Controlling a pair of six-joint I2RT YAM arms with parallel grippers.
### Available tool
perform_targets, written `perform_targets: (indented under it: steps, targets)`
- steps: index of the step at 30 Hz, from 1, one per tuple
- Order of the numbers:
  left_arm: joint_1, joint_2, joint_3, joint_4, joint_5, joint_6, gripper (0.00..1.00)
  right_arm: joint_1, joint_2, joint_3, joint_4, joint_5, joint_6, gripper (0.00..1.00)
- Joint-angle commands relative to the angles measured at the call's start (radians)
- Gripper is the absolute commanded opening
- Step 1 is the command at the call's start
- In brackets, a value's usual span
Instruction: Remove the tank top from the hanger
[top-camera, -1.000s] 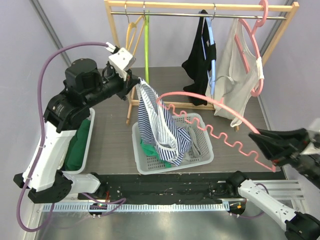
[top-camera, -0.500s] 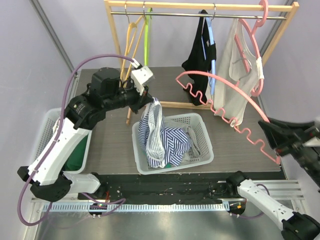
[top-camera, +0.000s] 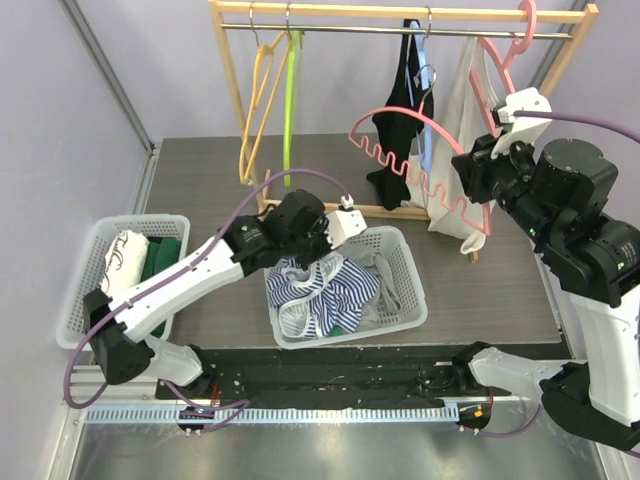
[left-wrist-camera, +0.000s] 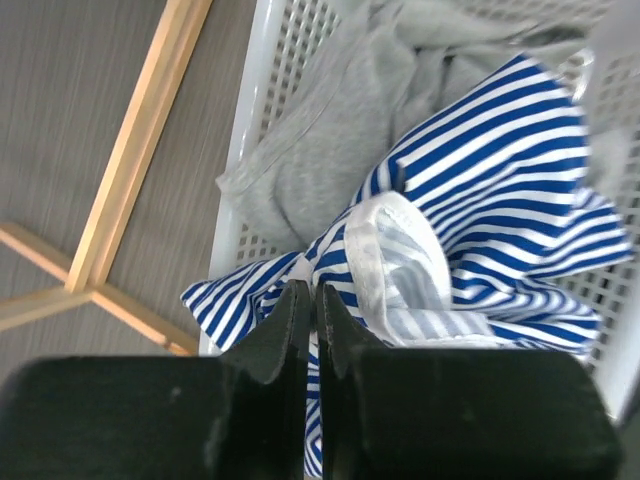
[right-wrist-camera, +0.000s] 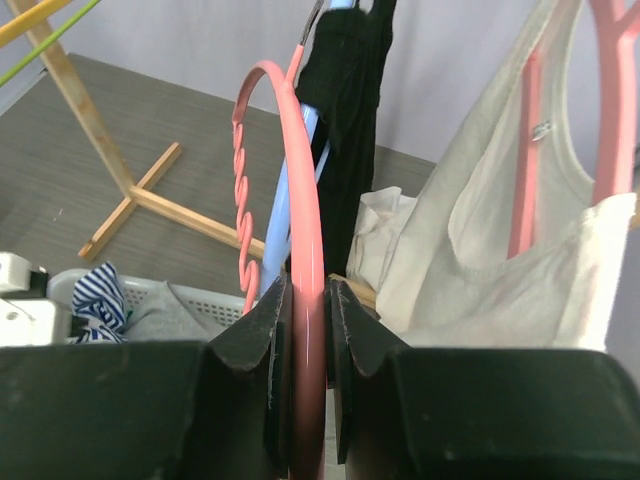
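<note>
Loosely, striped tank top (top-camera: 322, 292) fills white basket (top-camera: 400, 322).

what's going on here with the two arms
The left gripper is down in the white basket, jaws shut on the striped tank top, which lies bunched against a grey garment. The right gripper holds the bare pink hanger up near the clothes rack. The top is off the hanger.

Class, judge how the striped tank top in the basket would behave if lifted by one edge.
Probably floppy: the striped tank top lies crumpled in folds inside the basket. Likely light: the fabric looks thin. It may snag on the basket's mesh walls.
</note>
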Motion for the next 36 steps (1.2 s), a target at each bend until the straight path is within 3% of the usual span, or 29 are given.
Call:
perform_targets:
  steps: [1,2,4,10,15,21,23,24,27,36]
  targets:
    - [-0.007,0.024,-0.032,0.112,-0.113,0.067,0.14,-0.005,-0.007,0.095,0.076,0.096,0.027,0.01]
    - [-0.014,0.030,-0.058,0.118,-0.104,0.059,0.28,-0.004,-0.004,0.087,0.073,0.111,0.023,0.01]
    - [-0.025,0.051,-0.110,0.155,-0.113,0.057,0.43,-0.004,-0.004,0.082,0.067,0.127,0.017,0.01]
    - [-0.059,0.163,-0.158,0.235,-0.132,0.071,0.48,-0.005,-0.040,0.067,0.050,0.111,0.006,0.01]
    - [-0.089,0.304,-0.103,0.269,-0.129,0.053,0.48,-0.004,-0.123,0.016,0.074,0.076,0.011,0.01]
    - [-0.119,0.521,0.076,0.027,-0.107,0.068,0.54,-0.004,-0.212,-0.108,0.169,-0.085,0.009,0.01]
    - [-0.119,0.481,0.054,0.052,-0.110,0.086,0.62,-0.005,-0.228,-0.128,0.200,-0.174,0.012,0.01]
    - [-0.119,0.461,0.023,0.094,-0.110,0.094,0.76,-0.005,-0.241,-0.146,0.229,-0.189,0.012,0.01]
    - [-0.119,0.395,0.017,0.109,-0.109,0.082,1.00,-0.004,-0.246,-0.160,0.262,-0.251,0.024,0.01]
    - [-0.125,0.192,0.078,0.100,-0.242,0.073,1.00,-0.004,-0.137,-0.117,0.279,-0.225,0.052,0.01]
